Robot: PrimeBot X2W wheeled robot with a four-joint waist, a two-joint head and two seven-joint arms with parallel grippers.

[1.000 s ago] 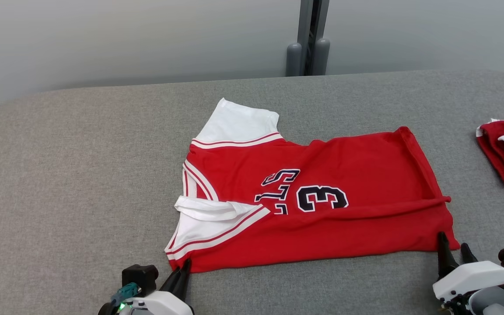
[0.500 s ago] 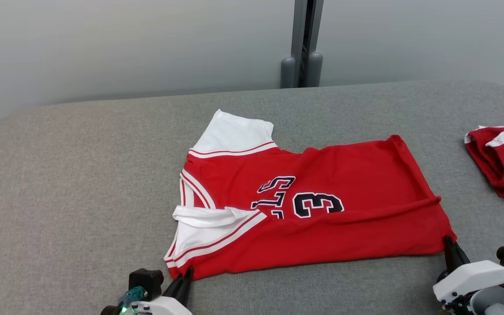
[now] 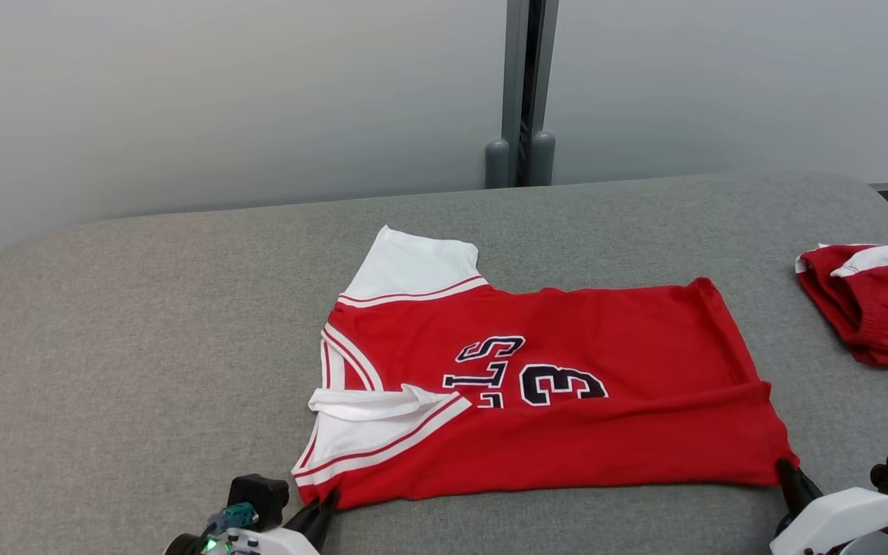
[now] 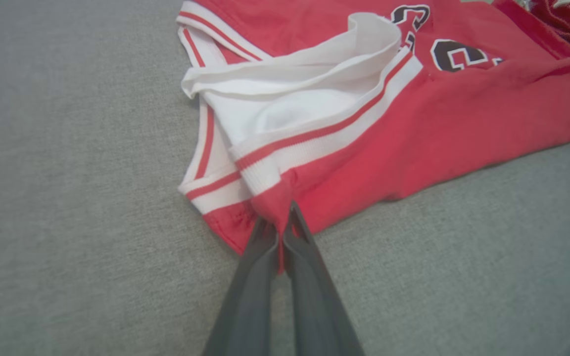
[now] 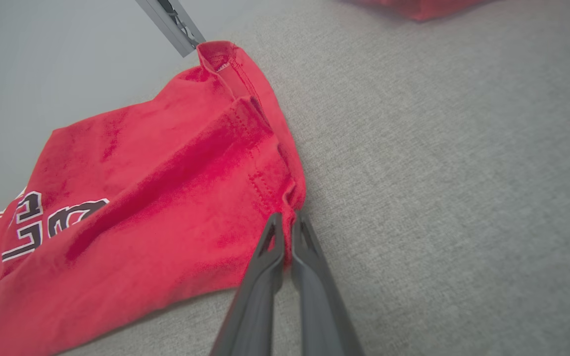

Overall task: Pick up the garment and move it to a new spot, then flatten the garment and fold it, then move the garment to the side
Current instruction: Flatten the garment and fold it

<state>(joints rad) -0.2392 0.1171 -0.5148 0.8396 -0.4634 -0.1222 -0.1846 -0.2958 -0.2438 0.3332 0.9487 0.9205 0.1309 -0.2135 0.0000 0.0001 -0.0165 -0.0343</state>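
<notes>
A red jersey (image 3: 567, 432) lies spread on the grey padded table (image 3: 143, 347), dark lettering (image 3: 529, 378) up (partly hidden by a fold). Its 2 near corners meet the fingers: the left gripper (image 3: 327, 499) clamps the corner by the white sleeve (image 3: 359, 432), the right gripper (image 3: 785, 467) clamps the hem corner. Well right of the right fingers lies another red garment (image 3: 876, 308).

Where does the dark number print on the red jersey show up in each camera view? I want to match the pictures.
Head view: the number print sits right of centre, in the lower half, on the jersey.
Left wrist view: along the top edge, right of centre, beyond the white sleeve.
Right wrist view: far left, just below mid-height.
Shared landmark: the grey table that the jersey lies on.
</notes>
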